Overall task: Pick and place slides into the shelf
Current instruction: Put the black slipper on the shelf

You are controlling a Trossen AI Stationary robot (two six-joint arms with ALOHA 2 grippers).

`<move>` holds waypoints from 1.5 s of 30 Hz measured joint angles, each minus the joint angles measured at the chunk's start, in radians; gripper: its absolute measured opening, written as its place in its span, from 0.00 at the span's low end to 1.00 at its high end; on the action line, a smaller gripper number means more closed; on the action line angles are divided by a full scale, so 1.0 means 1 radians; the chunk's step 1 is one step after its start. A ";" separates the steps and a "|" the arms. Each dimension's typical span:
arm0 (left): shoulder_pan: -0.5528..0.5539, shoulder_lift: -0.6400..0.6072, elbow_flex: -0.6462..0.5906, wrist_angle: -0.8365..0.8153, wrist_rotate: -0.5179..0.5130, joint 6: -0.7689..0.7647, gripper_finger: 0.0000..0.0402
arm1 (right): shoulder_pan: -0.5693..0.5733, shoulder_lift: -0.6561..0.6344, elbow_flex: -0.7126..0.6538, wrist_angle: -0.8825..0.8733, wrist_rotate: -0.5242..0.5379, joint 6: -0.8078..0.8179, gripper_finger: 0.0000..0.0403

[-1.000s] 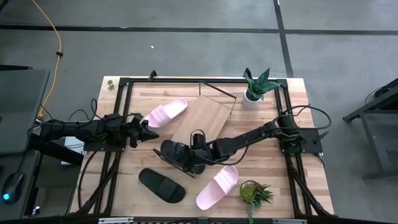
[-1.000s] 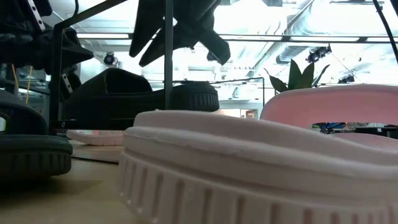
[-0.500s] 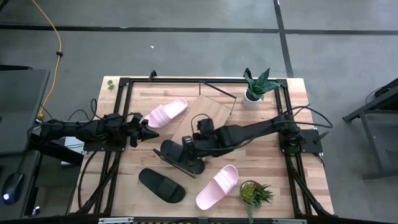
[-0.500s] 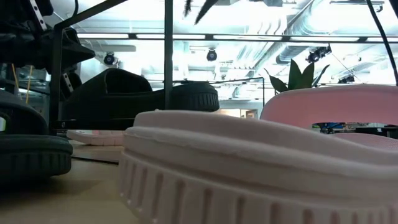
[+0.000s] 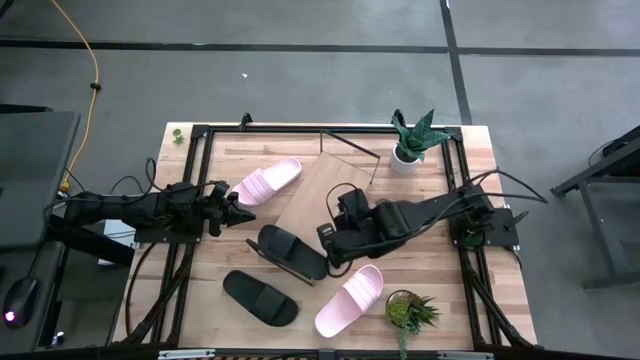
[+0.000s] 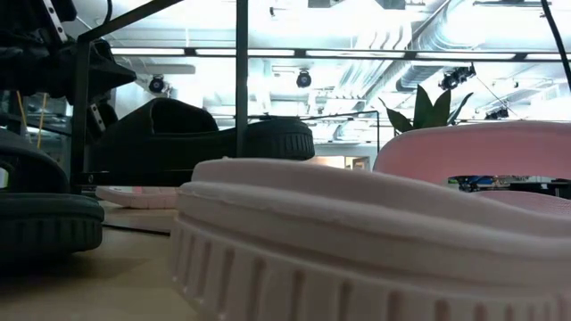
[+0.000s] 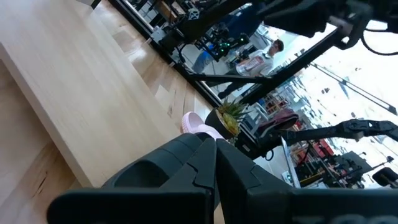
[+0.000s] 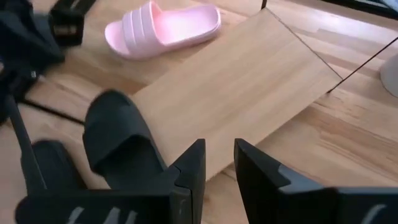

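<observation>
The shelf's light board (image 5: 325,190) lies aslant in the middle of the table on its black wire frame. One black slide (image 5: 291,252) lies at the board's near-left end, overlapping its edge; the low view shows this black slide (image 6: 178,134) raised off the tabletop. My right gripper (image 5: 330,243) hovers open just right of it, touching nothing; in the right wrist view the gripper (image 8: 217,165) looks over the slide (image 8: 118,140) and board (image 8: 236,93). The second black slide (image 5: 260,298) and a pink slide (image 5: 350,300) lie flat near the near edge. Another pink slide (image 5: 267,182) lies left of the board. My left gripper (image 5: 238,212) waits shut beside it.
A potted plant (image 5: 410,145) stands at the far right corner and another (image 5: 408,310) near the near edge. A black frame (image 5: 200,135) runs round the table. The near pink slide (image 6: 357,241) fills the low view's foreground. Bare wood shows right of the board.
My right gripper has risen off the black slide at the board's near-left end and drawn back toward the table's right, fingers apart. The black slide has stayed where it lay. My left arm has kept still.
</observation>
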State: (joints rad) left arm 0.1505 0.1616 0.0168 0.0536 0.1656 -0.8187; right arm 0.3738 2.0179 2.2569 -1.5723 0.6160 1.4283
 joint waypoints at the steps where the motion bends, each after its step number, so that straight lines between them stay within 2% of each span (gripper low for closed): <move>1: 0.000 0.000 0.009 -0.001 -0.001 0.001 0.00 | 0.004 -0.002 -0.005 0.001 0.000 -0.014 0.19; 8: 0.000 -0.001 0.128 -0.038 0.009 0.060 0.00 | 0.010 -0.020 -0.036 0.000 0.004 -0.083 0.19; 13: 0.000 0.000 0.269 -0.308 0.040 0.048 0.00 | 0.015 -0.065 -0.072 0.001 0.085 -0.089 0.19; 18: 0.000 0.000 0.402 -0.524 0.044 -0.053 0.00 | 0.022 -0.147 -0.083 0.001 0.137 -0.179 0.19; 22: 0.000 0.000 0.450 -0.559 0.042 -0.091 0.00 | 0.021 -0.203 -0.083 0.001 0.150 -0.256 0.19; 29: 0.000 0.000 0.459 -0.559 -0.041 -0.185 0.00 | 0.013 -0.264 -0.083 0.001 0.187 -0.362 0.19; 33: 0.000 0.000 0.459 -0.550 -0.042 -0.222 0.00 | -0.011 -0.285 -0.083 0.001 0.089 -0.450 0.19; 37: 0.000 0.000 0.459 -0.552 -0.036 -0.224 0.00 | -0.049 -0.314 -0.146 0.003 -0.151 -0.522 0.19; 40: 0.000 0.000 0.459 -0.552 -0.044 -0.205 0.00 | -0.060 -0.355 -0.278 0.002 -0.267 -0.510 0.19; 43: 0.000 0.000 0.459 -0.552 -0.046 -0.178 0.00 | -0.059 -0.421 -0.445 0.013 -0.310 -0.445 0.19; 45: 0.000 0.000 0.459 -0.553 -0.047 -0.163 0.00 | -0.059 -0.475 -0.567 0.086 -0.333 -0.398 0.19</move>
State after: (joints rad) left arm 0.1501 0.1616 0.4759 -0.4995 0.1190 -0.9822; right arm 0.3145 1.5425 1.6903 -1.4863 0.2826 1.0305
